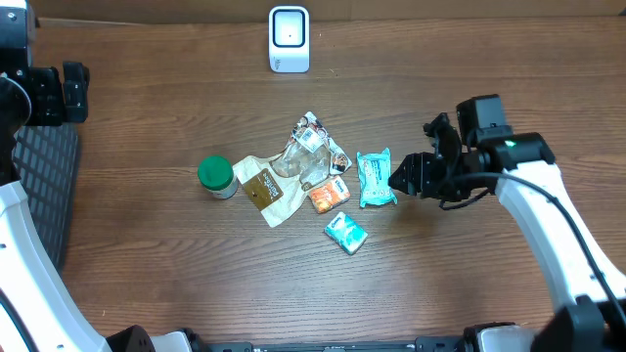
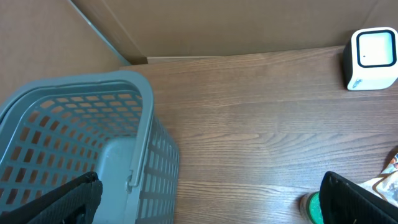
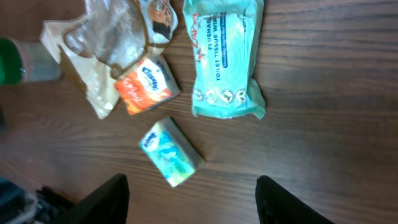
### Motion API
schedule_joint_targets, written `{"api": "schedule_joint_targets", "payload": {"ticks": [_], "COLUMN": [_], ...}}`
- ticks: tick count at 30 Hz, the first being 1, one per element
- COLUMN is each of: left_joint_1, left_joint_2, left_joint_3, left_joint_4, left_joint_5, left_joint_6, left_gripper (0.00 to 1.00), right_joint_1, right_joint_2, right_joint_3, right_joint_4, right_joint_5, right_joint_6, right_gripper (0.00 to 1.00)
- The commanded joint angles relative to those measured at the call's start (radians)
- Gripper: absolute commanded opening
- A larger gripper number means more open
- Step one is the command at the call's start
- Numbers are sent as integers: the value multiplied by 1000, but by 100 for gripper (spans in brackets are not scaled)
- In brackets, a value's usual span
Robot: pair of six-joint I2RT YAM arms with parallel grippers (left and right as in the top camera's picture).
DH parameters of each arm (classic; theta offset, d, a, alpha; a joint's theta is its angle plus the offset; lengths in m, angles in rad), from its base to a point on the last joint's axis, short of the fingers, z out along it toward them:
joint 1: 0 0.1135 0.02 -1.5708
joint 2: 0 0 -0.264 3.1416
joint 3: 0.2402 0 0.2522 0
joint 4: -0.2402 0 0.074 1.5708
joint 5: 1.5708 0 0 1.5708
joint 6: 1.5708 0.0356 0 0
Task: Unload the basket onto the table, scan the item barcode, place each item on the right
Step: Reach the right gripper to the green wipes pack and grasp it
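Basket [image 2: 87,79]: grey plastic mesh, far left of the table [image 1: 460,284]; fills the near-left of the left wrist view.
Left claw [image 2: 210,182]: up at the far left, over the basket's right edge. Jaws spread wide, nothing held between them.
Jar [image 1: 216,176]: green lid, left end of the pile in the middle of the table; touches the tan packet.
Tan packet [image 1: 262,189]: flat and crumpled, just right of the jar, partly under the clear bag.
Scanner [image 1: 290,39]: small white box with a dark-rimmed window, at the far edge near the cardboard wall, well apart from the pile.
Clear bag [image 1: 301,161]: crinkled film over the middle of the pile.
Wrapper [image 1: 318,132]: printed, far side of the pile, touching the clear bag.
Orange pack [image 3: 146,84]: small tissue pack, near side of the clear bag, just left of the wipes.
Teal pack [image 3: 171,151]: small, lies alone on the near side of the pile, close to the orange pack but apart from it.
Wipes [image 3: 227,59]: teal toilet-tissue-wipes pack, flat on the wood, label up, right end of the pile, long side running far to near. Not held.
Right claw [image 3: 193,183]: low, just right of the wipes, pointing left at them. Jaws apart and empty; the wipes lie ahead of the tips. From overhead I cannot tell whether the tips touch the pack.
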Motion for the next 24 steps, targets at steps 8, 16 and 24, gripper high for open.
{"api": "schedule_joint_targets", "payload": {"ticks": [8, 16, 24], "left_joint_1": [5, 5, 5], "left_joint_2": [-6, -6, -6], "left_joint_3": [3, 3, 3], "left_joint_4": [3, 3, 3], "left_joint_5": [1, 1, 3], "left_joint_6": [15, 15, 15], "left_gripper": [100, 100, 100], "right_joint_1": [5, 5, 5], "right_joint_2": [190, 234, 246], "right_joint_3": [27, 27, 22], "right_joint_4": [131, 125, 129], "right_joint_5": [2, 3, 2], "right_joint_6": [-2, -3, 17], "right_gripper": [49, 55, 57]}}
